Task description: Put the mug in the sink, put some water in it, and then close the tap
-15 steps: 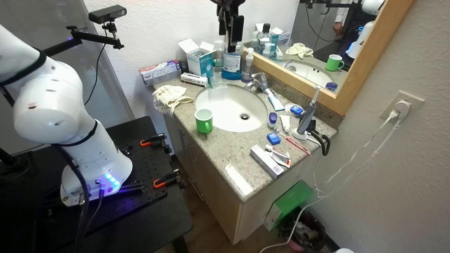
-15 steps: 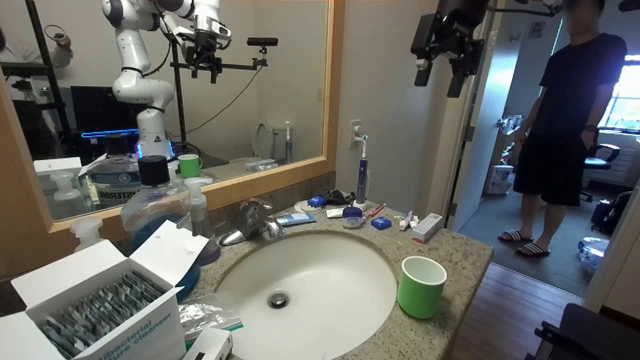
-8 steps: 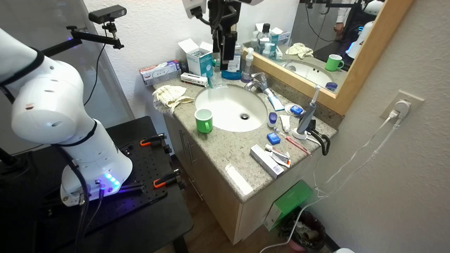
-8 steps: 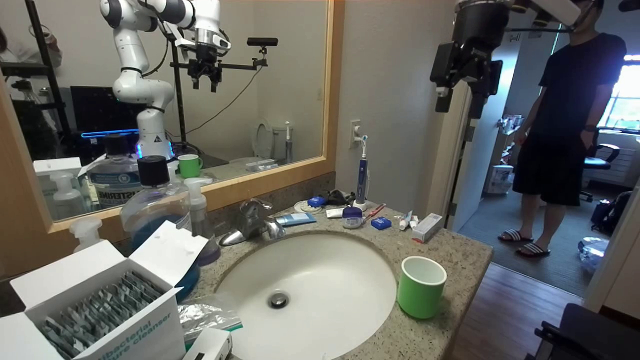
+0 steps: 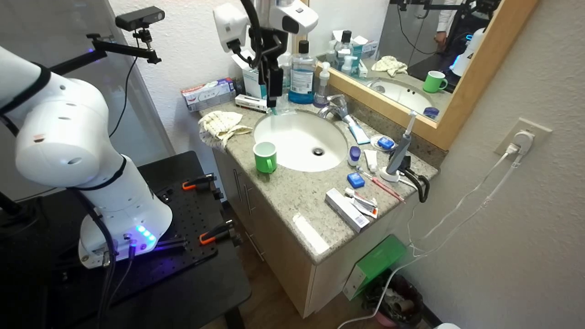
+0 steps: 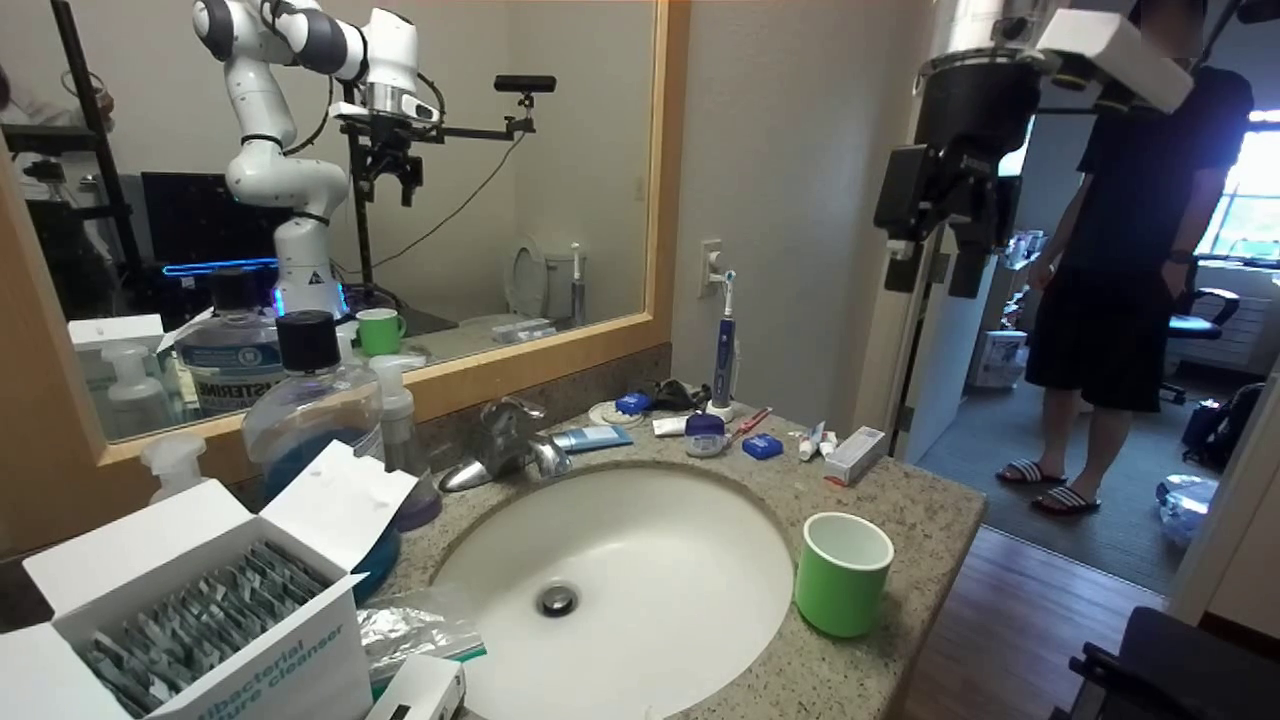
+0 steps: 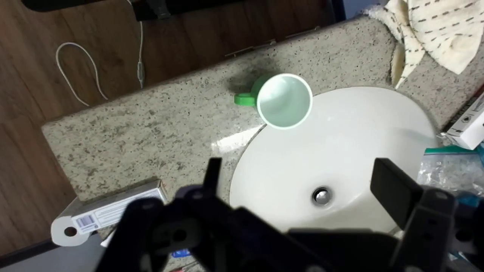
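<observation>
The green mug [image 5: 265,157] stands upright on the stone counter at the rim of the white sink [image 5: 311,132]. In the wrist view I look down into the mug [image 7: 284,101], which looks empty; its handle points left. The chrome tap [image 6: 510,440] stands at the sink's back edge; it also shows in an exterior view [image 5: 336,108] and is out of the wrist view. My gripper [image 7: 298,168] is open and empty, its fingers wide apart in front of the sink. In an exterior view the gripper [image 6: 935,272] hangs well above the mug, pointing down.
A mouthwash bottle [image 5: 301,75], soap pump [image 5: 322,84] and open box [image 6: 230,600] stand behind and beside the sink. A cloth [image 5: 224,123] lies on the counter. An electric toothbrush [image 6: 724,350], tubes and small boxes lie at the far end. The mirror [image 6: 560,190] is behind.
My gripper has moved down toward the counter, and left in an exterior view. It stays open. The mug, sink and tap have not moved.
</observation>
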